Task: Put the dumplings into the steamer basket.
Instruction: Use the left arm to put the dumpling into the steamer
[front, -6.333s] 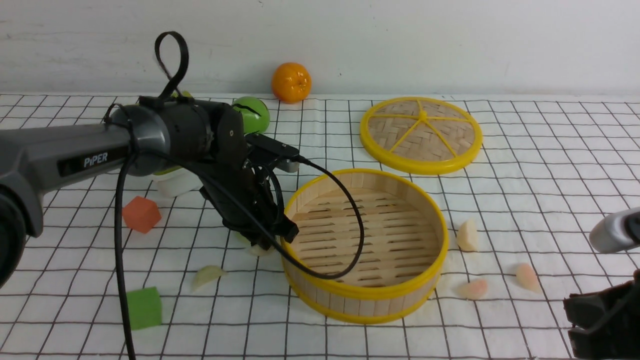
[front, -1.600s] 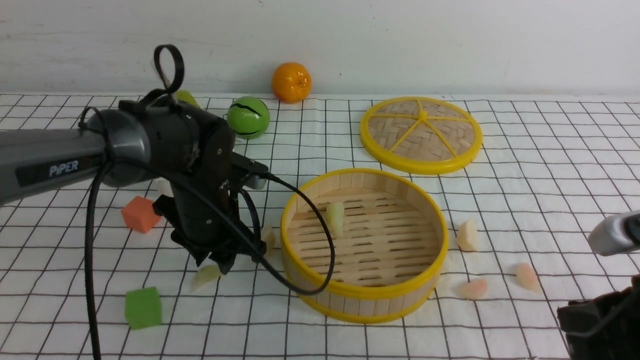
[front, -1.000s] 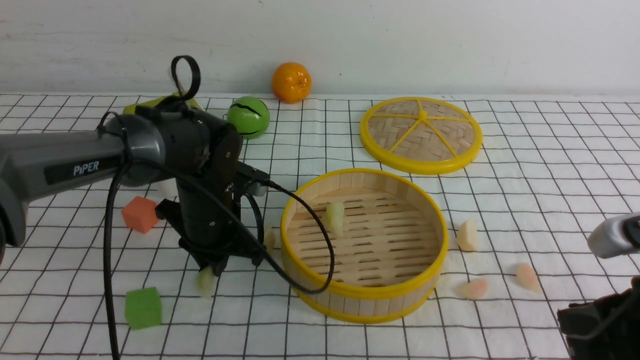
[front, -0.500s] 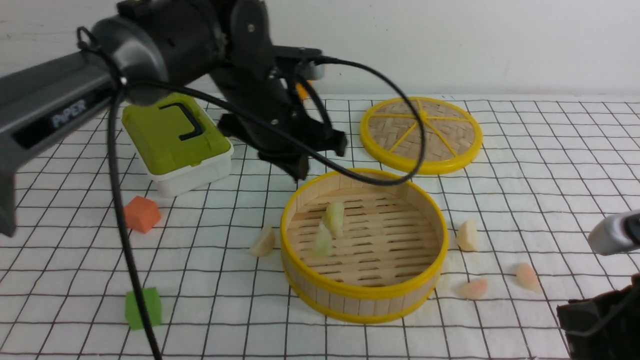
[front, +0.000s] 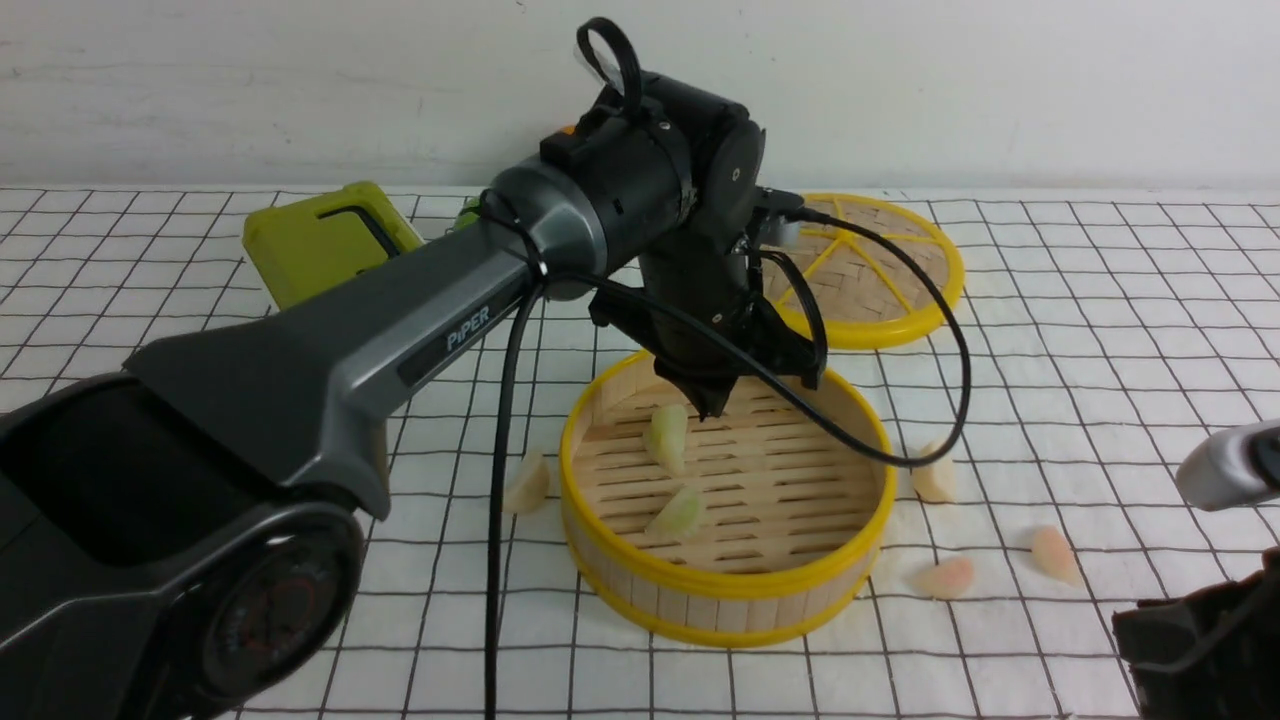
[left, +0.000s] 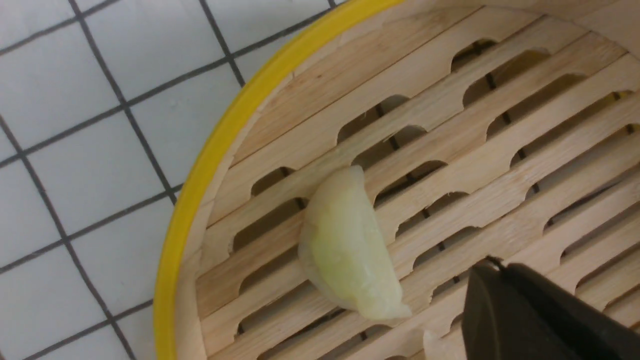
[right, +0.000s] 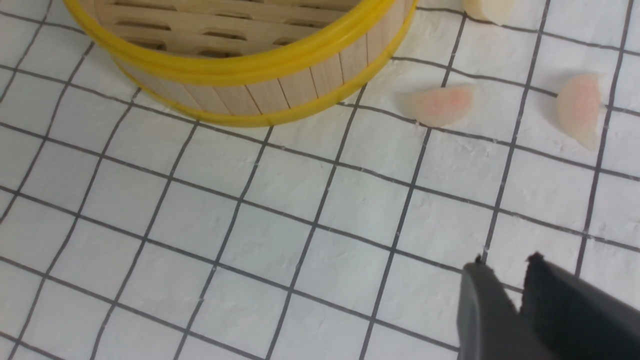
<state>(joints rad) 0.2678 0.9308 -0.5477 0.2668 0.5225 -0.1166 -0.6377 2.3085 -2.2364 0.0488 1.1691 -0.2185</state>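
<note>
The white, black-gridded worktop carries everything. The left arm reaches across it. The left jaws hang tip-down over the far side of the steamer basket, closed and holding nothing, so the basket sits directly beneath them. A flat woven lid lies beyond those jaws and to their right. A lime-green box stands well off to their left.

Two dumplings are already in the basket. The green dumpling rests on the slatted floor just below and left of the left jaws' tip, not touching it. The second green dumpling lies farther back toward the robot. In the left wrist view a pale green dumpling lies on the slats close beside one black finger.

The left cream dumpling lies on the worktop just outside the basket wall, left of the left jaws. The right cream dumpling lies just outside the wall on their right.

The right jaws sit low at the near right, slightly parted and empty. Ahead of them lie the nearer pink dumpling and the farther pink dumpling.
</note>
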